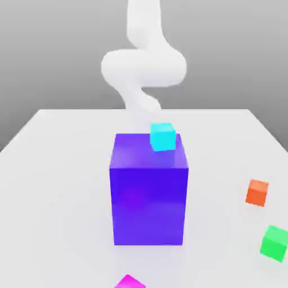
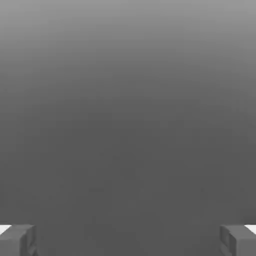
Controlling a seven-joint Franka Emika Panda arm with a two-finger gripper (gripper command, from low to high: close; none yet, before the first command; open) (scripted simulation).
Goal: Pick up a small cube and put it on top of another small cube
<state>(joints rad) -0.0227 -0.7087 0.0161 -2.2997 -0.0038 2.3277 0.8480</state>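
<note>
The small cube (image 1: 129, 282), bright magenta-pink, lies on the white table at the near edge of the exterior view, partly cut off by the frame. My white arm (image 1: 143, 64) rises behind the big blue-purple block (image 1: 149, 191). In the hand view my gripper (image 2: 128, 240) is open. Its two grey fingers (image 2: 17, 240) stand far apart with nothing between them, against a plain grey background.
A cyan cube (image 1: 163, 136) shows at the big block's top back edge; I cannot tell whether it rests on it. An orange cube (image 1: 257, 192) and a green cube (image 1: 275, 243) lie on the table (image 1: 56, 169) at the exterior view's right.
</note>
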